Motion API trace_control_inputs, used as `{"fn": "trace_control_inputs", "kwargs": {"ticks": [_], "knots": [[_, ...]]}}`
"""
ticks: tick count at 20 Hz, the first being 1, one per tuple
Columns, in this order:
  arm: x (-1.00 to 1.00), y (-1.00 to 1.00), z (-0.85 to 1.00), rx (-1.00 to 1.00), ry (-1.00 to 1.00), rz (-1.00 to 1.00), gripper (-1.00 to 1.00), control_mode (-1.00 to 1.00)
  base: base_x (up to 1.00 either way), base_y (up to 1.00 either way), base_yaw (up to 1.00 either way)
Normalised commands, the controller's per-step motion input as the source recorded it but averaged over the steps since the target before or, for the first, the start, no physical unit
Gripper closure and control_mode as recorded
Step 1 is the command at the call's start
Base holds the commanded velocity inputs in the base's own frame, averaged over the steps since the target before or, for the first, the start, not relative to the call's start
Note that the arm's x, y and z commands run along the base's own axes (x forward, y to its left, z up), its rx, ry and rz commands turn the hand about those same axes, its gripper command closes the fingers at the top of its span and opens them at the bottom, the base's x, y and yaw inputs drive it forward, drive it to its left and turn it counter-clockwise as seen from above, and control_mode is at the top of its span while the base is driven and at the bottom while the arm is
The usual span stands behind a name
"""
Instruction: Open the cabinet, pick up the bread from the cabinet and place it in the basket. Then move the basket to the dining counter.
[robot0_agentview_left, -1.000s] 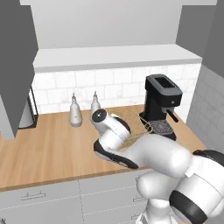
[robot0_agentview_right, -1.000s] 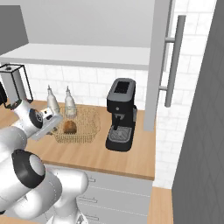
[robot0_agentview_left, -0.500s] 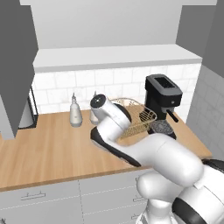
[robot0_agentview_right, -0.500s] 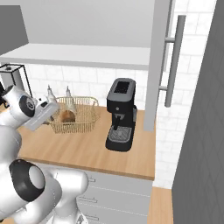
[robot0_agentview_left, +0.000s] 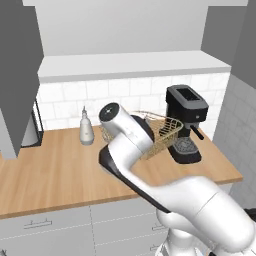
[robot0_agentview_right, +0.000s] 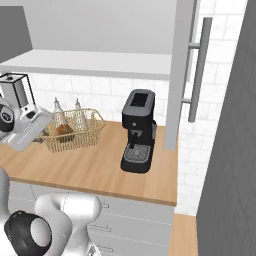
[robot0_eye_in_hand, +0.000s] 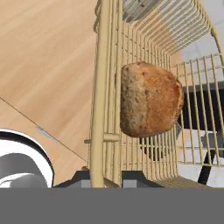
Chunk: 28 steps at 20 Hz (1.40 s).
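**A:** Start with the left base view. Where is the basket (robot0_agentview_left: 162, 131)?

**B:** Lifted and tilted above the wood tabletop (robot0_agentview_left: 55, 167), just beside the black coffee machine (robot0_agentview_left: 186, 122). The white arm's wrist covers its near side, so the claw itself is hidden there. A small pale bottle (robot0_agentview_left: 86, 127) stands by the white tiles, left of the arm.

**A:** And from the right base view?

**B:** The basket (robot0_agentview_right: 75, 130) hangs at the left, its rim at the wrist's end, well apart from the coffee machine (robot0_agentview_right: 138, 131). The bread (robot0_agentview_right: 64, 131) is a dark lump inside, with two bottles (robot0_agentview_right: 67, 116) behind. The cabinet (robot0_agentview_right: 182, 65) door stands open at right, its long silver bar handle upright.

**A:** Hand view, then: what is the claw doing?

**B:** The claw (robot0_eye_in_hand: 105, 177) looks pinched on the basket (robot0_eye_in_hand: 105, 87) rim; a thick tan bar runs straight up from between the dark tips. The bread (robot0_eye_in_hand: 151, 99) lies just beyond that rim, inside, resting against the thin wires.

**A:** Textures?

**B:** The basket is open tan wire, rigid and light. The loaf is rounded, speckled brown, darker at the crust. The tabletop is smooth plank wood.

**A:** What does the carry depend on?

**B:** I judge the load hangs away from the grip, so the basket may tip and the loaf roll.
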Motion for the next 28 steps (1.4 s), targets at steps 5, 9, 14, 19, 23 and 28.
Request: {"fn": "trace_control_inputs", "kwargs": {"ticks": [5, 9, 14, 19, 23, 28], "knots": [[-0.72, -0.55, 0.30, 0.00, 0.00, -0.16, 1.00, -1.00, 0.00, 0.00, 0.00], [-0.41, -0.77, 0.08, 0.00, 0.00, -0.35, 1.00, -1.00, 0.00, 0.00, 0.00], [-0.45, -0.47, 0.21, 0.00, -0.09, -0.31, 1.00, -1.00, 0.00, 0.00, 0.00], [-0.17, -0.11, 0.06, 0.01, -0.28, -0.28, 1.00, -1.00, 0.00, 0.00, 0.00], [0.03, 0.00, 0.00, 0.11, -0.34, -0.25, 1.00, -1.00, 0.00, 0.00, 0.00], [0.27, 0.00, 0.00, 0.05, -0.09, -0.09, 1.00, -1.00, 0.00, 0.00, 0.00]]}}
